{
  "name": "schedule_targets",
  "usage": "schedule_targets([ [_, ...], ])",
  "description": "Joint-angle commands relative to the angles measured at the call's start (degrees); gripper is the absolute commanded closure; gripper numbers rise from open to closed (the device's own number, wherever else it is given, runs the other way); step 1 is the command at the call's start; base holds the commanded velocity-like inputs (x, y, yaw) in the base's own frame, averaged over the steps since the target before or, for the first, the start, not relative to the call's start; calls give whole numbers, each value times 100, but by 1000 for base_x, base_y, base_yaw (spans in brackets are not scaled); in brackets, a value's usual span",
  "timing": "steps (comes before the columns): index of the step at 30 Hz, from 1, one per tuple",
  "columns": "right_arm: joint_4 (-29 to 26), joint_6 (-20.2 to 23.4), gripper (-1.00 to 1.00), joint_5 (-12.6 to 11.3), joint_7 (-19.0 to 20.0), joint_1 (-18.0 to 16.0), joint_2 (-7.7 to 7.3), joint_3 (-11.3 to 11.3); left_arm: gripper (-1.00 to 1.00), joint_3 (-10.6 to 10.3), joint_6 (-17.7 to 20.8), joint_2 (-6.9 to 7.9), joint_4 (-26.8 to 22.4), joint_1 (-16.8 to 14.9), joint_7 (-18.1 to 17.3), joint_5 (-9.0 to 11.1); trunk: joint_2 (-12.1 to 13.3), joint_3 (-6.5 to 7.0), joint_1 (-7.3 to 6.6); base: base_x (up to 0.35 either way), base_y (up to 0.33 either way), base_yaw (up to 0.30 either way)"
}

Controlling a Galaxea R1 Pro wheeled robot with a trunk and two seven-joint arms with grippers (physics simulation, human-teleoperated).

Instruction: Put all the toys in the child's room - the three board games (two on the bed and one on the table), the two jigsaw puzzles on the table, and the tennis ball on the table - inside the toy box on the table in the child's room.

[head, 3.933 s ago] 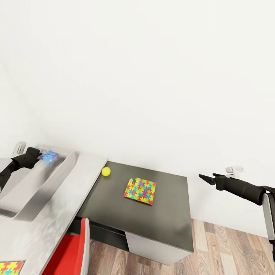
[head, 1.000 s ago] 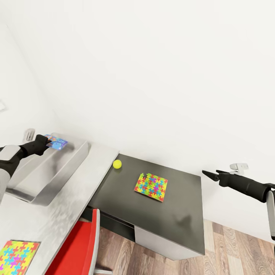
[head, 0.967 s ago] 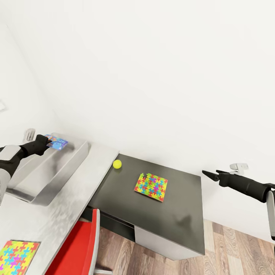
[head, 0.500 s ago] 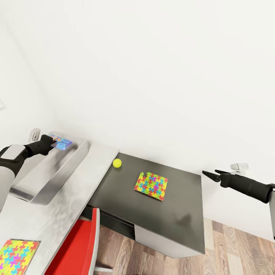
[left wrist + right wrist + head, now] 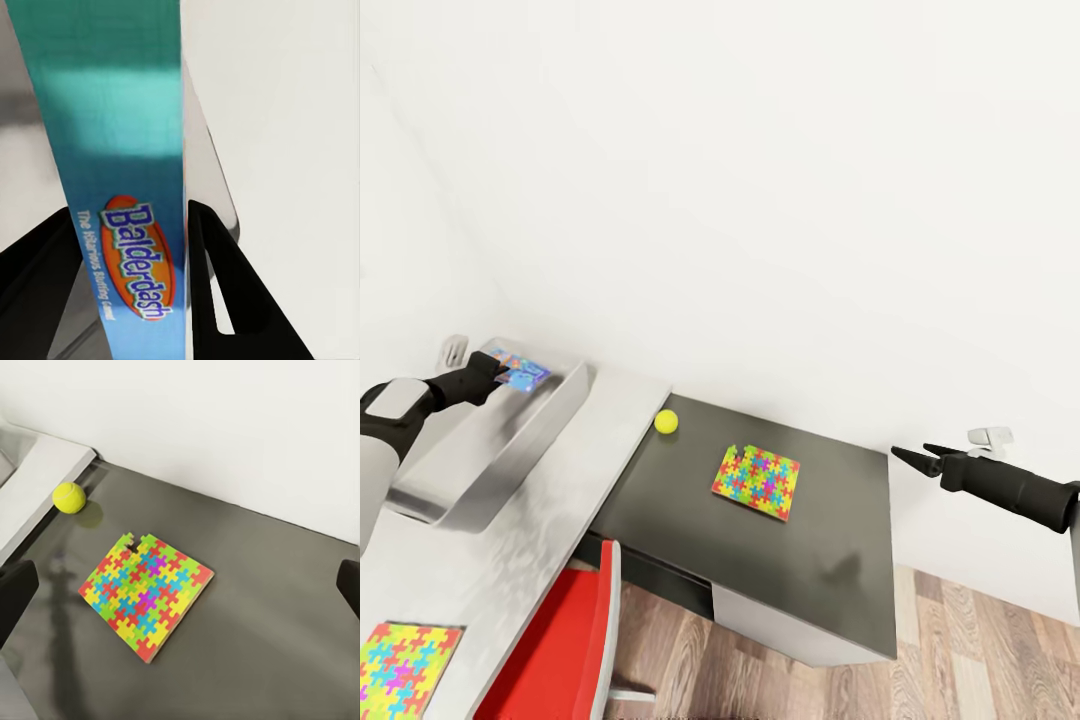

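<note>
Head view: the desk (image 5: pixel 530 520) carries the toy box (image 5: pixel 500 450) on its pale section. Over the box's far end, the left end effector (image 5: pixel 498 375) is clamped on a blue board game (image 5: pixel 520 368). The right end effector (image 5: pixel 908 459), fingers spread and empty, hangs beyond the dark section, well apart from a jigsaw puzzle (image 5: pixel 757 482) and the tennis ball (image 5: pixel 666 421).
</note>
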Motion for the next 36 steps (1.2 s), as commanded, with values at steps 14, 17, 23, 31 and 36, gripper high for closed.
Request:
schedule_targets([
  [14, -3, 32, -100, 25, 422, 30, -1, -15, 100, 45, -279, 31, 11, 20, -1026, -672, -11, -136, 3, 0, 0, 0],
  [17, -3, 31, -100, 27, 500, 30, -7, -22, 100, 43, -299, 36, 16, 26, -1143, -707, -11, -163, 3, 0, 0, 0],
  [23, -3, 24, -100, 22, 676, 28, -15, -142, 100, 44, -317, 5, 119, 30, -1213, -901, -11, -217, 3, 0, 0, 0],
  [31, -3, 22, -100, 20, 719, 27, -12, -172, 100, 48, -323, 7, 140, 31, -1213, -944, -11, -289, 3, 0, 0, 0],
  [36, -3, 22, -100, 21, 723, 30, -12, -174, 100, 48, -330, 11, 141, 27, -1215, -947, -11, -334, 3, 0, 0, 0],
])
